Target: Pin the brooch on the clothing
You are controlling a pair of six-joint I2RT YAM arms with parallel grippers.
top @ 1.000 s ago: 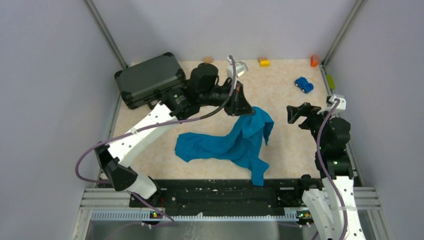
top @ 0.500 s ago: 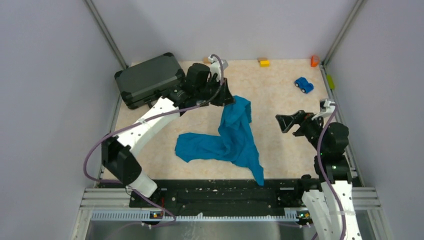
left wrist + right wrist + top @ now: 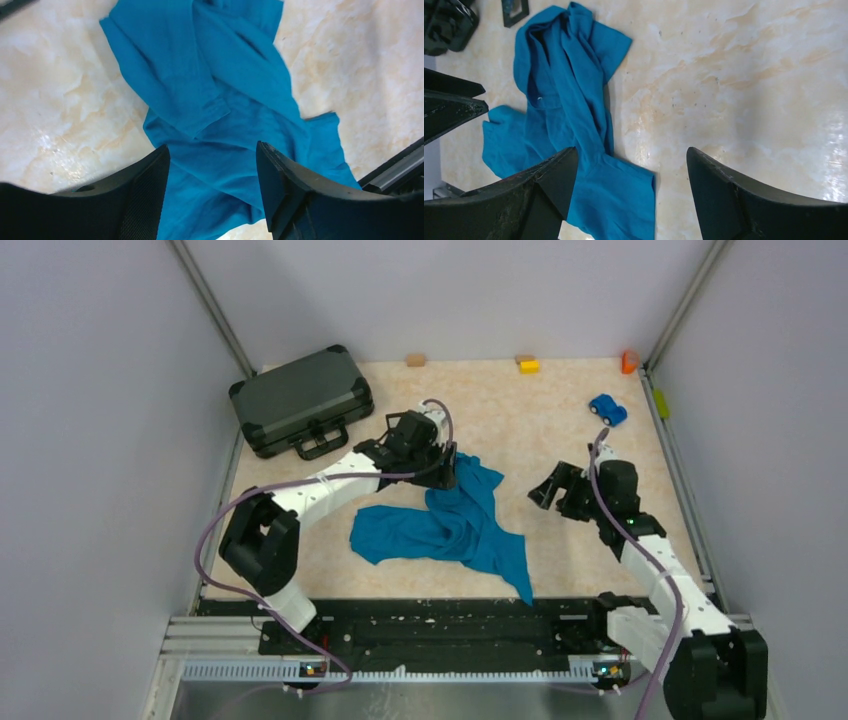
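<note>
Left jaws stand apart and empty, low over the bunched upper end of the clothing (image 3: 215,100), probably coming down to grip the fabric again. Right jaws are spread too, holding nothing, above bare desk (image 3: 749,75) at the clothing's 3 o'clock, clear of its edge. The brooch cannot be made out in any view, so pinning looks not yet begun. Open desk lies toward 12 and 3 o'clock; the dark case (image 3: 300,400) sits at 10, the toy car (image 3: 607,408) at 2, the near rail (image 3: 440,625) at 6, just beside the trailing tip
</note>
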